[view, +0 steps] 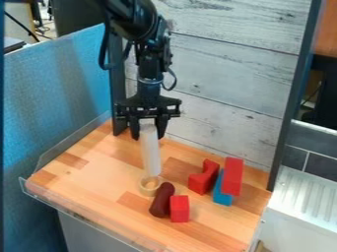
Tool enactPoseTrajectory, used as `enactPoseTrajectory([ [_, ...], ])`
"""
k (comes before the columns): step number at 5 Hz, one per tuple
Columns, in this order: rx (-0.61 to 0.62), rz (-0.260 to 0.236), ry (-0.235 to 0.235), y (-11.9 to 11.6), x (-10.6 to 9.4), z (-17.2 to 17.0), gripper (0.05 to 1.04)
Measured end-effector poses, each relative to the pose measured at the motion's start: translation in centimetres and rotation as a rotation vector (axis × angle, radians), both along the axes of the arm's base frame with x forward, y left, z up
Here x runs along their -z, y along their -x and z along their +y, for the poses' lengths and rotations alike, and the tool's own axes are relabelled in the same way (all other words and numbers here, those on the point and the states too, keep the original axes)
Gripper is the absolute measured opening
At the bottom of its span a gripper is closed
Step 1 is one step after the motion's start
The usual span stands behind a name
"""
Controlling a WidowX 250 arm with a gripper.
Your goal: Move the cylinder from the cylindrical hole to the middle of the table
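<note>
Jaws seemingly gripping cylinder [151,152], wooden table [99,172], partition [59,93]

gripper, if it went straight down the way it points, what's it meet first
Most likely the white cylinder in the gripper would meet the round ring below; depth is unclear, so possibly the tabletop behind it instead.

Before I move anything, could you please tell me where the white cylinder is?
In the camera view, the white cylinder is left of centre, nearly upright, its top in the gripper, its lower end by the wooden ring.
</note>
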State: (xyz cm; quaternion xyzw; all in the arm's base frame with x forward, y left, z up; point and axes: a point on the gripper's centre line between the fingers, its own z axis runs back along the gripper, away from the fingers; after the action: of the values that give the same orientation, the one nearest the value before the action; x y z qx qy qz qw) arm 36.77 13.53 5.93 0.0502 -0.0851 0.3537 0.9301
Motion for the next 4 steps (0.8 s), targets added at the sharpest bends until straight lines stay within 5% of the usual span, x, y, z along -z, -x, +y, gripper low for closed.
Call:
enactPoseTrajectory([
  [2,-0.002,-0.047,-0.011,-2.0,-1.4,-1.2,0.572],
  [4,-0.075,-0.016,-0.031,-6.2,0.7,-0.3,0.572],
])
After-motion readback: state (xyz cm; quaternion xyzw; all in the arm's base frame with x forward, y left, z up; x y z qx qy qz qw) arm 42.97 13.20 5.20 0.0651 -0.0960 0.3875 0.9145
